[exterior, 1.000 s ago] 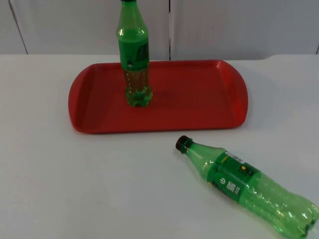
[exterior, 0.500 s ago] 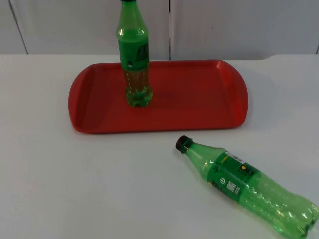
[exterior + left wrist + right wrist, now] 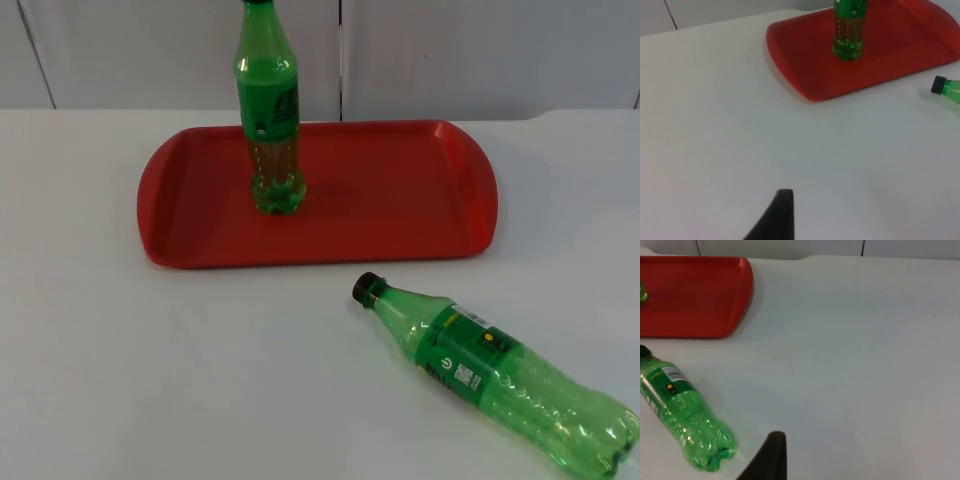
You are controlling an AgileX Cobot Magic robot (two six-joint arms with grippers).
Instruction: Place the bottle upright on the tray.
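Observation:
A red tray (image 3: pixel 400 200) lies at the back middle of the white table. One green bottle (image 3: pixel 270 110) with a dark cap stands upright on its left half. A second green bottle (image 3: pixel 490 375) lies on its side on the table, in front of the tray's right end, with its black cap toward the tray and its base toward the front right corner. My left gripper (image 3: pixel 782 210) waits over bare table, well away from the tray (image 3: pixel 805 60) and the standing bottle (image 3: pixel 848 30). My right gripper (image 3: pixel 771 455) waits beside the base of the lying bottle (image 3: pixel 680 410), apart from it.
The grey partition wall (image 3: pixel 450 50) rises just behind the tray. Bare table spreads to the left of the lying bottle and in front of the tray. The tray's right half (image 3: pixel 690 295) has nothing on it.

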